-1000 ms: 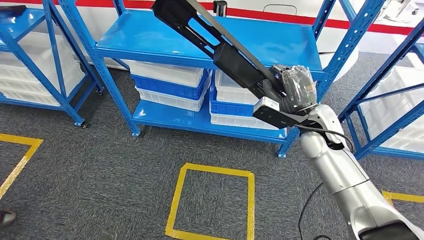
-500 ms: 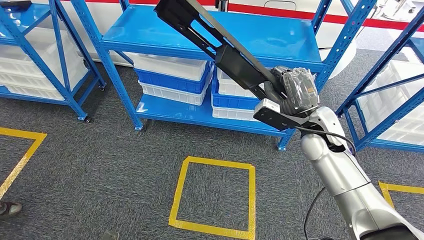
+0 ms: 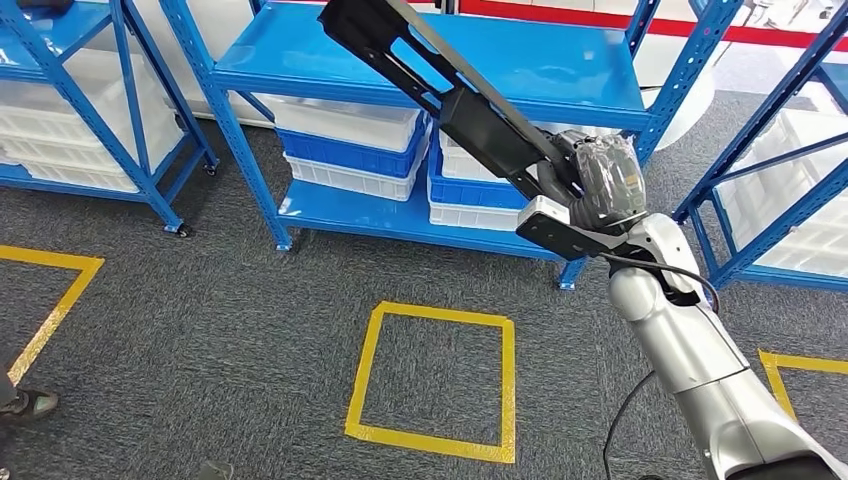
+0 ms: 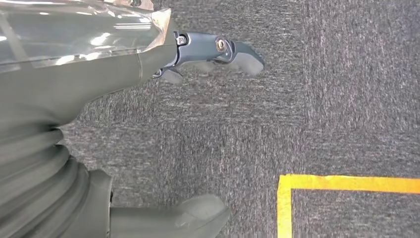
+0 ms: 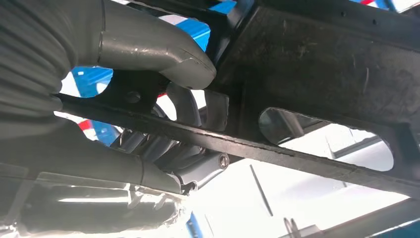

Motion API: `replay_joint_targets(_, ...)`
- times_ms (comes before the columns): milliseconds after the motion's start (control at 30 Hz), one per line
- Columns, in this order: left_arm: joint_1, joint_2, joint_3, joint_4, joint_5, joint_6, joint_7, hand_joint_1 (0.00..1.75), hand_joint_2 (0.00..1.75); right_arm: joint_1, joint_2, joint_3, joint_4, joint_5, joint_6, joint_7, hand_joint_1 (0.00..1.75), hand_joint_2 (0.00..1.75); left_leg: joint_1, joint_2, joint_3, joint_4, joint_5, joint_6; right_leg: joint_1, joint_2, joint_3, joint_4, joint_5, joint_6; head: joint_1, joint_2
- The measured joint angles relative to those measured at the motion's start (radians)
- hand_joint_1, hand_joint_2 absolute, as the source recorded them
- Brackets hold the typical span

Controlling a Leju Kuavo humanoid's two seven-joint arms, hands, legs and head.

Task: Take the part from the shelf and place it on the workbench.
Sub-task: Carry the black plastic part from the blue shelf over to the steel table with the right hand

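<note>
While the floor (image 3: pixel 200 330) of grey carpet spreads across the head view, a person's shoe (image 3: pixel 28 403) sits at its far left edge beside a strip of yellow tape (image 3: pixel 45 322). Behind it stands a blue rack (image 3: pixel 130 120) holding white bins (image 3: pixel 60 130) on its lower level. Next comes the middle blue shelf (image 3: pixel 300 70), its broad upper board bare in front, with stacked blue and white crates (image 3: pixel 345 150) on the board beneath. On the carpet before it lies a yellow taped square (image 3: pixel 435 375).

The long black part (image 3: pixel 450 90) slants across this shelf from upper left to lower right, raised in the air above the upper board's front edge and crossing in front of the crates. Its lower end is in the right hand (image 3: pixel 600 185), whose fingers (image 5: pixel 193 163) are clenched around a bar of the part, the thumb (image 5: pixel 153 49) pressing from the other side; the right wrist view shows the slotted black frame close against the palm. The silver right arm (image 3: pixel 690 350) runs down to the lower right corner, a black cable (image 3: pixel 620 410) hanging beside it. Another blue rack (image 3: pixel 770 190) with a white bin (image 3: pixel 800 180) stands at the far right, close to the arm.

The left hand (image 4: pixel 148 74) hangs over bare carpet in the left wrist view, its fingers (image 4: pixel 233 49) apart and grasping nothing, near a corner of yellow tape.
</note>
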Motion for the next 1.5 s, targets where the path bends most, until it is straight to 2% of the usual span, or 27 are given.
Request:
replay_joint_targets(67,0.001,0.001,0.000,0.000,0.000,0.000,0.000,0.00,1.75,0.000,-0.003,-0.003,-0.001,0.000,0.000,0.000,1.75,1.75,0.003,0.000,-0.010,0.015,-0.013,-0.010,-0.011,-0.001,-0.002,-0.003,0.011,-0.014,0.000,0.000)
replay_joint_targets(100,0.001,0.002,-0.001,0.000,0.000,0.000,0.001,0.00,1.75,0.000,-0.003,-0.004,-0.002,0.000,0.000,0.000,1.75,1.75,0.005,0.000,-0.024,0.047,-0.038,-0.016,-0.017,-0.002,-0.004,-0.005,0.017,-0.021,-0.002,0.000)
replay_joint_targets(200,0.001,0.003,-0.001,0.000,0.001,0.000,0.002,0.00,1.75,0.002,-0.003,-0.006,-0.005,0.000,0.000,0.000,1.75,1.75,0.011,0.000,-0.097,0.236,-0.146,-0.033,-0.018,-0.004,-0.016,-0.005,0.028,-0.031,-0.005,0.000)
replay_joint_targets(233,0.002,0.003,-0.001,0.000,0.002,0.000,0.002,0.00,1.75,0.004,-0.003,-0.006,-0.005,0.000,0.001,0.000,1.75,1.75,0.013,0.001,-0.109,0.278,-0.160,-0.037,-0.018,-0.004,-0.020,-0.004,0.031,-0.031,-0.005,0.000)
replay_joint_targets(267,0.002,0.004,-0.001,0.000,0.002,0.000,0.002,0.00,1.75,0.006,-0.003,-0.006,-0.005,0.000,0.001,0.000,1.75,1.75,0.016,0.001,-0.102,0.279,-0.155,-0.040,-0.018,-0.004,-0.024,-0.004,0.034,-0.030,-0.005,0.000)
replay_joint_targets(300,0.002,0.004,-0.001,0.000,0.003,0.000,0.002,0.00,1.75,0.008,-0.003,-0.006,-0.005,0.000,0.001,0.000,1.75,1.75,0.019,0.002,-0.075,0.240,-0.134,-0.041,-0.019,-0.004,-0.026,-0.003,0.037,-0.027,-0.005,0.000)
replay_joint_targets(367,0.001,0.005,-0.001,0.000,0.003,0.000,0.002,0.00,1.75,0.009,-0.003,-0.007,-0.005,0.000,0.001,0.000,1.75,1.75,0.024,0.002,0.009,0.107,-0.086,-0.043,-0.018,-0.004,-0.030,0.001,0.039,-0.023,-0.005,0.000)
replay_joint_targets(433,0.000,0.005,-0.001,0.000,0.003,0.000,0.001,0.00,1.75,0.006,-0.004,-0.009,-0.005,0.000,0.001,0.001,1.75,1.75,0.022,-0.001,0.050,0.029,-0.068,-0.034,-0.012,-0.003,-0.038,0.006,0.043,-0.013,-0.004,0.000)
replay_joint_targets(567,-0.001,0.004,-0.002,0.000,0.003,0.000,0.002,0.00,1.75,0.006,-0.005,-0.011,-0.006,0.000,0.001,0.002,1.75,1.75,0.012,-0.001,0.041,0.008,-0.047,0.003,-0.009,-0.003,-0.059,0.017,0.043,0.011,-0.002,0.000)
replay_joint_targets(600,-0.002,0.004,-0.002,0.000,0.003,0.000,0.002,0.00,1.75,0.006,-0.006,-0.011,-0.006,0.001,0.000,0.002,1.75,1.75,0.012,0.000,0.037,0.002,-0.039,0.015,-0.010,-0.003,-0.074,0.046,0.020,0.011,-0.001,0.000)
replay_joint_targets(667,-0.003,0.005,-0.002,0.000,0.003,0.000,0.002,0.00,1.75,0.007,-0.008,-0.012,-0.006,0.001,0.000,0.002,1.75,1.75,0.011,0.001,0.023,-0.003,-0.024,0.031,-0.013,-0.002,-0.120,0.159,-0.049,0.005,0.002,0.000)
replay_joint_targets(733,-0.004,0.005,-0.002,0.000,0.003,0.000,0.002,0.00,1.75,0.012,-0.009,-0.012,-0.006,0.001,0.000,0.003,1.75,1.75,0.010,0.001,0.005,-0.003,-0.011,0.033,-0.013,-0.002,-0.155,0.272,-0.101,0.007,0.003,0.000)
replay_joint_targets(767,-0.004,0.005,-0.002,0.000,0.003,0.000,0.002,0.00,1.75,0.014,-0.009,-0.012,-0.006,0.001,0.000,0.003,1.75,1.75,0.010,0.002,-0.005,-0.003,-0.004,0.032,-0.013,-0.002,-0.150,0.286,-0.107,0.013,0.003,0.000)
replay_joint_targets(800,-0.004,0.004,-0.004,0.000,0.002,0.000,0.002,0.00,1.75,0.016,-0.009,-0.012,-0.006,0.001,0.000,0.003,1.75,1.75,0.009,0.002,-0.014,-0.002,0.004,0.030,-0.012,-0.002,-0.125,0.262,-0.098,0.019,0.004,0.000)
replay_joint_targets(833,-0.004,0.004,-0.005,0.000,0.002,0.000,0.002,0.00,1.75,0.016,-0.009,-0.012,-0.006,0.001,0.000,0.003,1.75,1.75,0.009,0.001,-0.023,-0.002,0.012,0.027,-0.013,-0.002,-0.081,0.202,-0.080,0.025,0.004,0.000)
replay_joint_targets(900,-0.004,0.003,-0.008,0.000,0.002,0.000,0.002,0.00,1.75,0.013,-0.008,-0.012,-0.007,0.001,0.000,0.003,1.75,1.75,0.008,0.001,-0.036,-0.003,0.030,0.017,-0.011,-0.001,0.011,0.062,-0.053,0.025,0.003,0.000)
replay_joint_targets(933,-0.004,0.003,-0.008,0.000,0.002,0.000,0.002,0.00,1.75,0.012,-0.009,-0.013,-0.008,0.001,0.000,0.003,1.75,1.75,0.007,0.001,-0.040,-0.004,0.038,0.011,-0.008,0.000,0.035,0.019,-0.045,0.022,0.003,0.000)
replay_joint_targets(1000,-0.004,0.004,-0.008,0.000,0.001,0.000,0.002,0.00,1.75,0.012,-0.009,-0.014,-0.009,0.001,0.000,0.003,1.75,1.75,0.007,0.000,-0.042,-0.009,0.052,-0.001,0.001,0.003,0.036,0.002,-0.034,0.011,0.002,0.000)
replay_joint_targets(1033,-0.004,0.004,-0.008,0.000,0.001,0.000,0.002,0.00,1.75,0.011,-0.009,-0.014,-0.009,0.002,0.000,0.003,1.75,1.75,0.008,0.000,-0.044,-0.010,0.057,-0.007,-0.004,0.002,0.030,-0.001,-0.028,0.002,0.002,0.000)
replay_joint_targets(1100,-0.003,0.004,-0.009,0.000,0.001,0.000,0.002,0.00,1.75,0.010,-0.008,-0.014,-0.009,0.002,0.000,0.003,1.75,1.75,0.013,0.001,-0.057,0.014,0.021,-0.017,-0.013,-0.001,0.022,-0.004,-0.010,-0.020,0.001,0.000)
replay_joint_targets(1167,-0.003,0.003,-0.009,0.000,0.001,0.000,0.002,0.00,1.75,0.010,-0.007,-0.014,-0.010,0.002,0.000,0.004,1.75,1.75,0.017,0.001,-0.089,0.118,-0.079,-0.026,-0.016,-0.004,0.006,-0.004,0.012,-0.037,-0.001,0.000)
replay_joint_targets(1233,-0.003,0.003,-0.009,0.000,0.001,0.000,0.002,0.00,1.75,0.013,-0.006,-0.013,-0.010,0.002,0.000,0.004,1.75,1.75,0.019,0.001,-0.117,0.250,-0.156,-0.036,-0.015,-0.004,-0.017,-0.003,0.030,-0.039,-0.002,0.000)
replay_joint_targets(1267,-0.003,0.003,-0.009,0.000,0.001,0.000,0.002,0.00,1.75,0.016,-0.006,-0.013,-0.010,0.002,0.000,0.004,1.75,1.75,0.020,0.001,-0.115,0.283,-0.165,-0.040,-0.015,-0.004,-0.029,-0.002,0.039,-0.037,-0.002,0.000)
replay_joint_targets(1300,-0.003,0.003,-0.009,0.000,0.001,0.000,0.002,0.00,1.75,0.019,-0.006,-0.013,-0.010,0.003,0.000,0.005,1.75,1.75,0.022,0.002,-0.094,0.279,-0.155,-0.042,-0.015,-0.004,-0.039,-0.001,0.046,-0.034,-0.002,0.000)
replay_joint_targets(1367,-0.004,0.004,-0.009,0.000,0.001,0.000,0.003,0.00,1.75,0.022,-0.007,-0.015,-0.011,0.003,0.000,0.005,1.75,1.75,0.026,0.002,0.001,0.165,-0.121,-0.043,-0.016,-0.004,-0.056,0.005,0.057,-0.025,-0.002,0.000)
replay_joint_targets(1433,-0.005,0.004,-0.009,-0.001,0.001,0.000,0.003,0.00,1.75,0.023,-0.008,-0.018,-0.013,0.004,0.000,0.005,1.75,1.75,0.024,-0.001,0.082,0.052,-0.108,-0.033,-0.014,-0.004,-0.068,0.012,0.066,-0.013,0.000,0.000)
replay_joint_targets(1500,-0.006,0.004,-0.009,-0.001,0.001,0.000,0.003,0.00,1.75,0.021,-0.009,-0.021,-0.015,0.004,0.000,0.006,1.75,1.75,0.017,-0.004,0.093,0.026,-0.107,-0.018,-0.011,-0.004,-0.074,0.013,0.077,0.002,0.002,0.000)
